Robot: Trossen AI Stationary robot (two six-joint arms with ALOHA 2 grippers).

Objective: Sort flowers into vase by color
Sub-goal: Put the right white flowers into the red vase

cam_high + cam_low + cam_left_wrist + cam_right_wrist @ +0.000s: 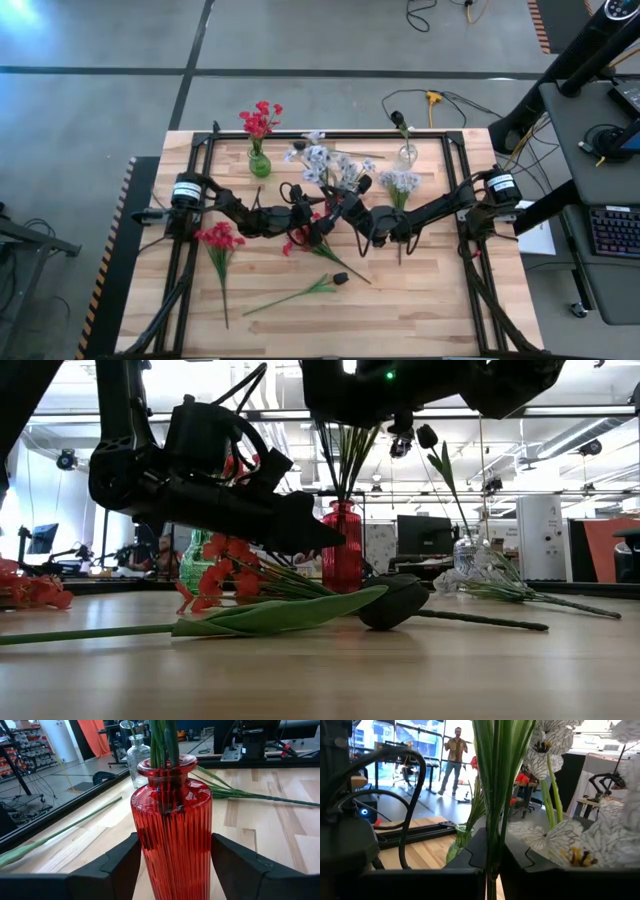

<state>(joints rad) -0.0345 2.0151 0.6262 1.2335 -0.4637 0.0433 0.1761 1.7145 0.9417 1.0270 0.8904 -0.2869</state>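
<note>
Table point(430, 310) seen from above, left to right. Loose flowers: one red-bloomed stem point(219, 240) near the left edge, one dark-budded stem point(300, 293) on the open front boards. Three vases: green vase point(259, 162) with red blooms at the rear; red vase point(172, 827) at centre, the left gripper point(172, 865) with fingers spread to either side of it; clear vase point(406, 153) at rear right. The right gripper point(492, 865) pinches a bunch of pale-flower stalks point(497, 785), fingers pressed together.
</note>
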